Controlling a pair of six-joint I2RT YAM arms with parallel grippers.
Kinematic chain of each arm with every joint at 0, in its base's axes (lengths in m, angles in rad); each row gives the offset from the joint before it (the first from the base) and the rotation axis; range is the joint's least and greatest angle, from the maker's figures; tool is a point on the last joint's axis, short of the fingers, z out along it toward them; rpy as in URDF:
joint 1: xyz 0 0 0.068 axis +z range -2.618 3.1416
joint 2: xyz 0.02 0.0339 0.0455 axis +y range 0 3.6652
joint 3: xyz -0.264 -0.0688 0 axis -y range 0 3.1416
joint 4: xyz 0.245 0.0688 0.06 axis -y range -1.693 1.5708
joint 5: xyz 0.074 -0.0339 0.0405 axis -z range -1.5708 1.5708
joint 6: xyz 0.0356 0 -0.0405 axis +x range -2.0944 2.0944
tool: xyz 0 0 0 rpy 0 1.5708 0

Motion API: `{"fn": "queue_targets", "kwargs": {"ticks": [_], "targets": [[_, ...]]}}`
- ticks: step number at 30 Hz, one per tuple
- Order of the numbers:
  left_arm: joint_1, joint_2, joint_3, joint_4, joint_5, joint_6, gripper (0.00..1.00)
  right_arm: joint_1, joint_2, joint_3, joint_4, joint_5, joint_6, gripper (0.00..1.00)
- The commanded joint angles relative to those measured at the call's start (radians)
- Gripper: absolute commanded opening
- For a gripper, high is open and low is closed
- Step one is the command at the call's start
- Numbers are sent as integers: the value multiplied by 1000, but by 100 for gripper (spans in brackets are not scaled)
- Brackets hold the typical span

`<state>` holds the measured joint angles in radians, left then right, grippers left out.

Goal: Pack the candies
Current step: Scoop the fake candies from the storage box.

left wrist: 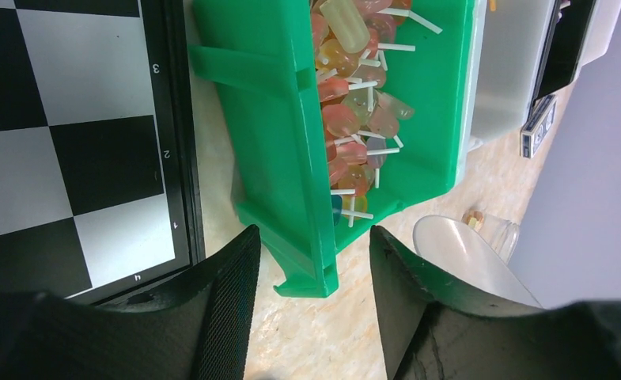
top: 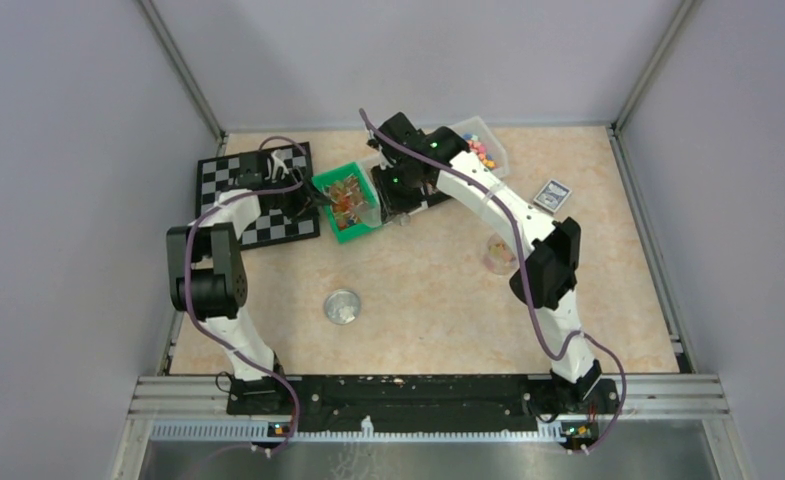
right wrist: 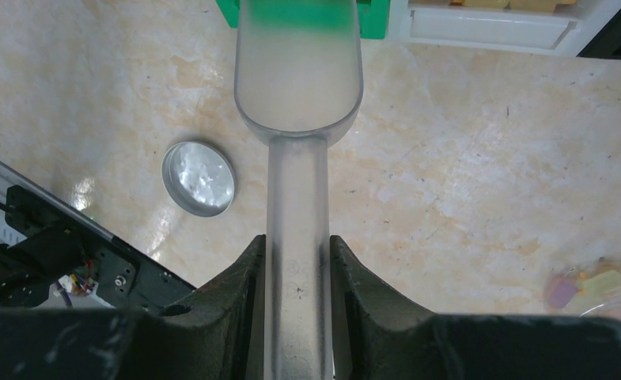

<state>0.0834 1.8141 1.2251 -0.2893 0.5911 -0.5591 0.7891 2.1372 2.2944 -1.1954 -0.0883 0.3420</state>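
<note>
Small loose candies (top: 481, 151) in mixed colours lie in a clear tub (top: 496, 160) at the back. A few more sit in a small clear jar (top: 499, 257), which also shows in the right wrist view (right wrist: 600, 286). My right gripper (right wrist: 297, 245) is shut on the handle of a clear scoop (right wrist: 299, 75); its bowl is empty and points at the green bin (right wrist: 370, 20). The green bin (left wrist: 275, 119) holds sweets on white sticks (left wrist: 346, 119). My left gripper (left wrist: 313, 233) is open, with the bin's near corner between its fingertips.
A round metal lid (top: 342, 306) lies on the table in the middle front. A chessboard (top: 253, 190) lies left of the bin, under the left arm. A small card box (top: 552, 194) lies at the right. Grey walls enclose the table.
</note>
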Motion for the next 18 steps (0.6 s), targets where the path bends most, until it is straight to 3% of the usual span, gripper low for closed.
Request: {"fn": "queue_targets", "kwargs": {"ticks": [1, 12, 18], "targets": [[5, 20, 5, 40, 29, -1, 58, 6, 30, 76, -27, -13, -9, 0], [4, 64, 11, 19, 27, 8, 48, 6, 119, 194, -68, -22, -12, 0], [5, 67, 14, 10, 16, 16, 44, 6, 130, 179, -81, -12, -12, 0]]}}
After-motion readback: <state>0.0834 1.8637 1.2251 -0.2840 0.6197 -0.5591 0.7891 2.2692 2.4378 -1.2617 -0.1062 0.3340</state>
